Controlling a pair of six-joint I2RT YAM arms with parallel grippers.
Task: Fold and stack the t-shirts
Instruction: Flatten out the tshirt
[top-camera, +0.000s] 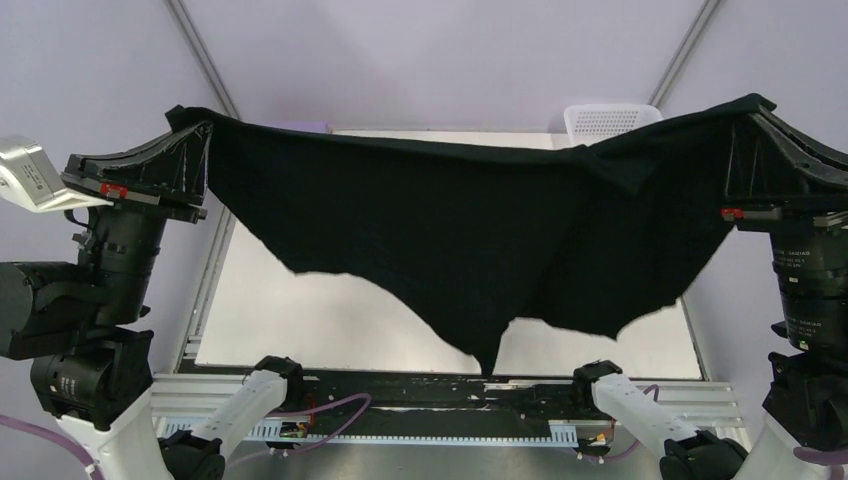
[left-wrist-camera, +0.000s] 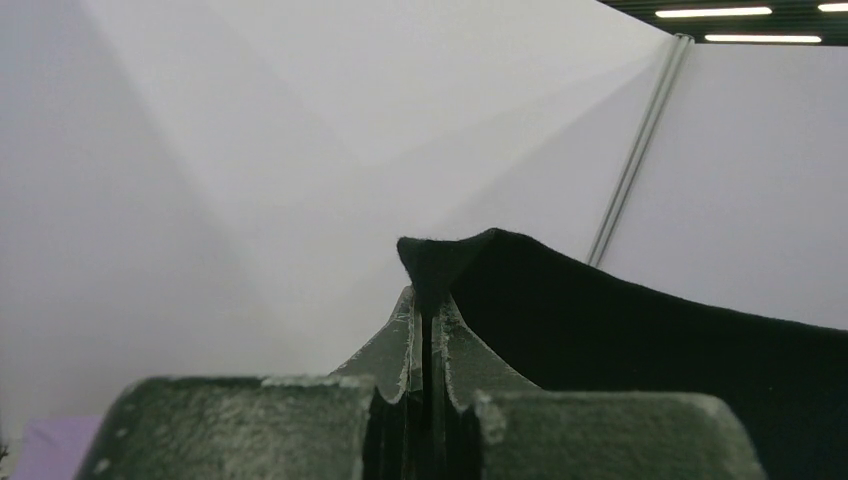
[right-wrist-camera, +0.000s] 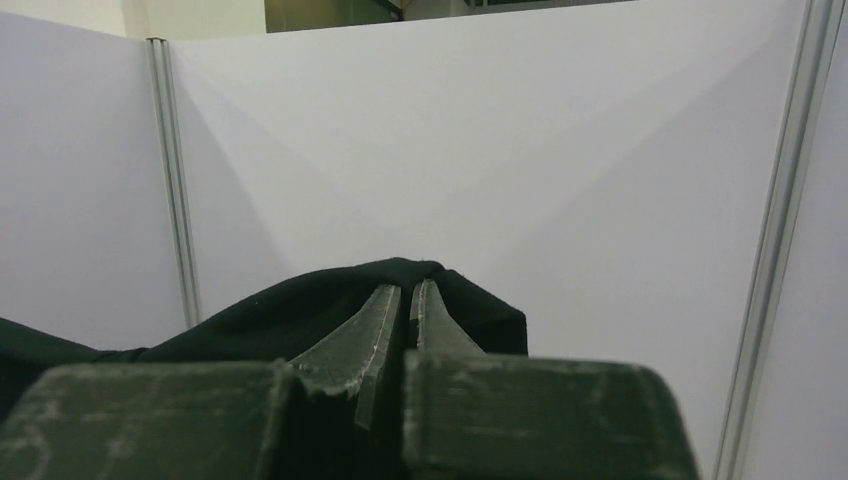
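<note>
A large black t-shirt (top-camera: 470, 240) hangs stretched in the air between both arms, sagging in the middle with its lowest tip near the table's front edge. My left gripper (top-camera: 205, 135) is shut on the shirt's left upper corner. In the left wrist view, the cloth (left-wrist-camera: 640, 340) pokes out past the gripper (left-wrist-camera: 428, 300). At the right, my right gripper (top-camera: 742, 125) is shut on the other upper corner. The right wrist view shows black cloth (right-wrist-camera: 300, 300) wrapped over that gripper (right-wrist-camera: 408, 290). A sliver of lavender (top-camera: 310, 126) shows behind the shirt's top edge.
The white table (top-camera: 330, 320) lies below the hanging shirt. A white mesh basket (top-camera: 610, 120) stands at the back right, partly hidden by the shirt. Metal frame posts (top-camera: 205, 60) and pale walls enclose the space.
</note>
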